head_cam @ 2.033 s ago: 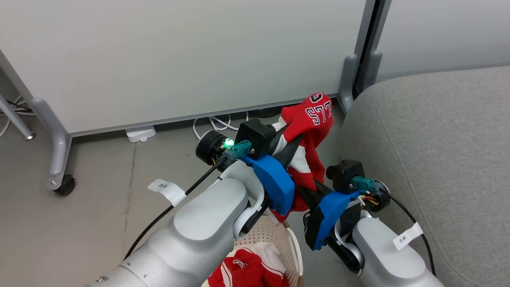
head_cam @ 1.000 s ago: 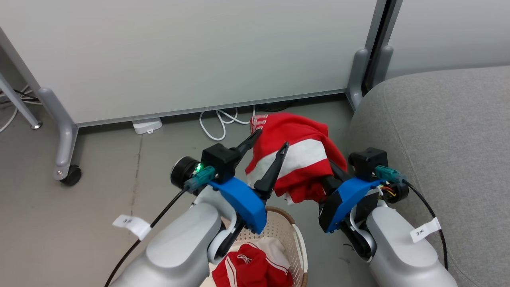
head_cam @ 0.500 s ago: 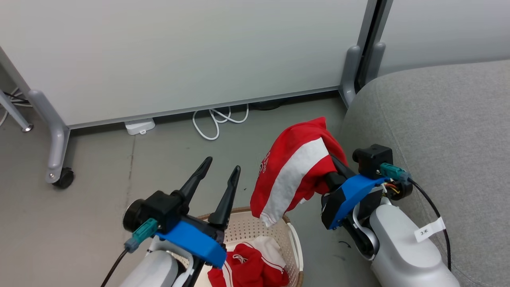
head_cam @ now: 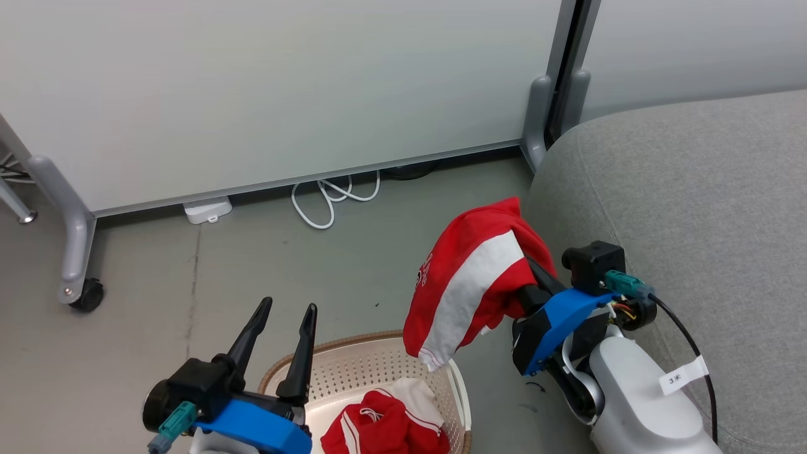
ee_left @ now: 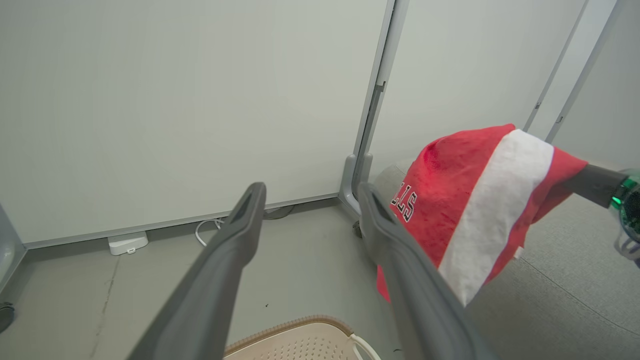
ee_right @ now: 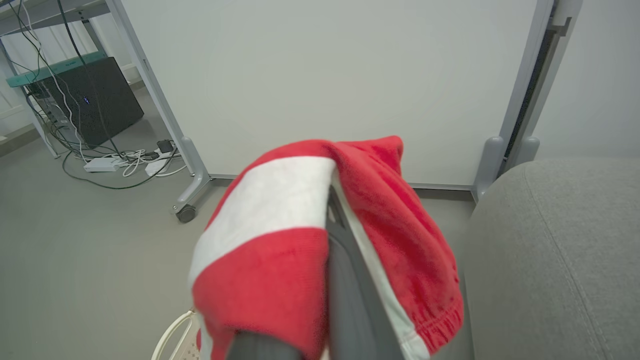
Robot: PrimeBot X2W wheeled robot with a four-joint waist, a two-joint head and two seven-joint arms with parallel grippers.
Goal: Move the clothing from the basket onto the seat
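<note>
A red garment [head_cam: 470,287] with a white panel hangs in the air, draped over my right gripper [head_cam: 534,285], which is shut on it. It hangs just left of the grey seat [head_cam: 693,202] and above the right rim of the cream basket [head_cam: 353,338]. In the right wrist view the garment [ee_right: 280,210] covers one finger [ee_right: 345,265]. A second red and white garment [head_cam: 384,422] lies crumpled in the basket. My left gripper [head_cam: 285,312] is open with nothing in it, low over the basket's left side. In the left wrist view the lettered garment [ee_left: 480,200] hangs to the right of my gripper [ee_left: 310,195].
White partition panels stand behind on grey feet, one with a castor [head_cam: 88,293]. A white cable coil [head_cam: 328,195] and a white adapter [head_cam: 205,210] lie on the grey floor by the panel. A dark box with cables [ee_right: 95,100] stands far left in the right wrist view.
My left gripper has let go of the garment and dropped back to the lower left, open. The right gripper still holds the garment. The head camera has shifted a little.
</note>
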